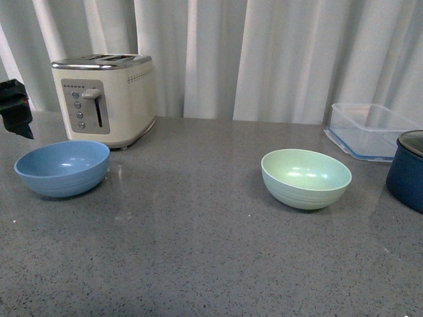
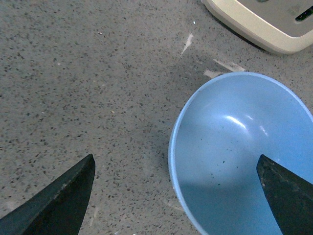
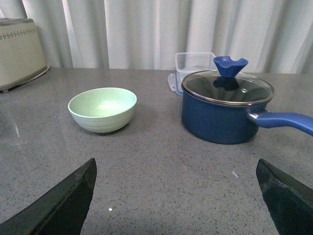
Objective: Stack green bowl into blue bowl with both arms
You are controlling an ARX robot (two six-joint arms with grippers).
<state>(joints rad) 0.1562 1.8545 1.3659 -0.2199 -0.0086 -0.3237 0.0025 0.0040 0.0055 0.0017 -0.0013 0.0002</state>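
Observation:
The blue bowl (image 1: 63, 168) sits on the grey counter at the left, in front of the toaster. The green bowl (image 1: 306, 177) sits upright right of centre, well apart from it. My left gripper (image 2: 176, 196) is open above the blue bowl's rim (image 2: 172, 147), one finger over the bowl's inside, the other over the counter. Part of the left arm (image 1: 14, 107) shows at the left edge of the front view. My right gripper (image 3: 176, 196) is open and empty, low over the counter, with the green bowl (image 3: 102, 109) some way ahead. The right arm is out of the front view.
A cream toaster (image 1: 106, 98) stands behind the blue bowl. A dark navy pot (image 3: 227, 110) with a glass lid and a long handle stands beside the green bowl. A clear blue-rimmed container (image 1: 370, 129) sits at the back right. White curtains hang behind the counter.

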